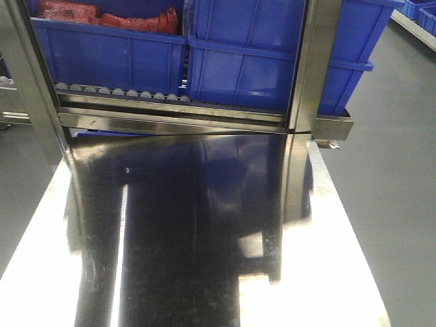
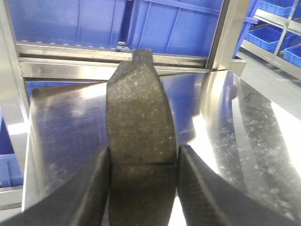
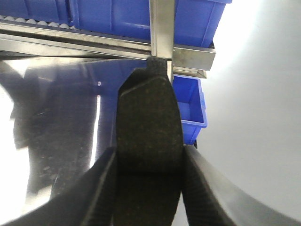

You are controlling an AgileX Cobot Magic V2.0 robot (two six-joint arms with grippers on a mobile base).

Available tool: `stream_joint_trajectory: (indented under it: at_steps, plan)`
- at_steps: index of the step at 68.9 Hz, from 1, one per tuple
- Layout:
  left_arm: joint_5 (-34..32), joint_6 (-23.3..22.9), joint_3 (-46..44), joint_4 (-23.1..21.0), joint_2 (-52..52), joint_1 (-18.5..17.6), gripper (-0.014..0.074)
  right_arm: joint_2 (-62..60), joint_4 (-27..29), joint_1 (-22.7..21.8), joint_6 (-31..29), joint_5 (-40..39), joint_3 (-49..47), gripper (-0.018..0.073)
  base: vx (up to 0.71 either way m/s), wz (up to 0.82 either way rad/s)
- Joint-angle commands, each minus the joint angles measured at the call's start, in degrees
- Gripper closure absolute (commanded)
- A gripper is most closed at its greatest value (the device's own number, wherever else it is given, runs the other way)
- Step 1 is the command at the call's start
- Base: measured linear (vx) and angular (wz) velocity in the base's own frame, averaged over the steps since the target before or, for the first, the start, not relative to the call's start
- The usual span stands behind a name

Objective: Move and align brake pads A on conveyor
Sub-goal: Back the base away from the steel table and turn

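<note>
In the left wrist view a dark grey speckled brake pad (image 2: 139, 113) with a centre groove stands lengthwise between the jaws of my left gripper (image 2: 143, 162), which is shut on its sides, above the shiny steel table (image 2: 61, 127). My right gripper (image 3: 149, 162) is likewise shut on a second brake pad (image 3: 149, 122), held out over the table's right edge. Neither gripper nor pad appears in the front view. The conveyor is out of view.
A stainless steel table (image 1: 204, 231) stretches ahead to a steel rack with a roller rail (image 1: 122, 92). Blue bins (image 1: 245, 61) sit on the rack, one with red parts (image 1: 102, 17). A steel upright post (image 1: 310, 68) stands at right. Another blue bin (image 3: 190, 106) sits below the table's right edge.
</note>
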Motion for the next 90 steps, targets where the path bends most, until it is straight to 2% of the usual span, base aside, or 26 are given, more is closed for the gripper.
stream_joint_trajectory:
  at_steps: [1, 24, 90]
  plan:
    - [-5.2, -0.3, -1.7, 0.5, 0.4, -0.1, 0.0603, 0.3, -2.0, -0.4, -0.4, -5.5, -1.5, 0.0564, -0.03, 0.10]
    - [-5.1, -0.3, -1.7, 0.5, 0.4, -0.1, 0.0603, 0.3, -2.0, -0.4, -0.4, -5.5, -1.5, 0.0564, -0.07, 0.35]
    - [-4.7, -0.3, -1.7, 0.5, 0.4, -0.1, 0.0603, 0.3, -2.0, -0.4, -0.4, -5.5, -1.5, 0.0564, -0.17, 0.70]
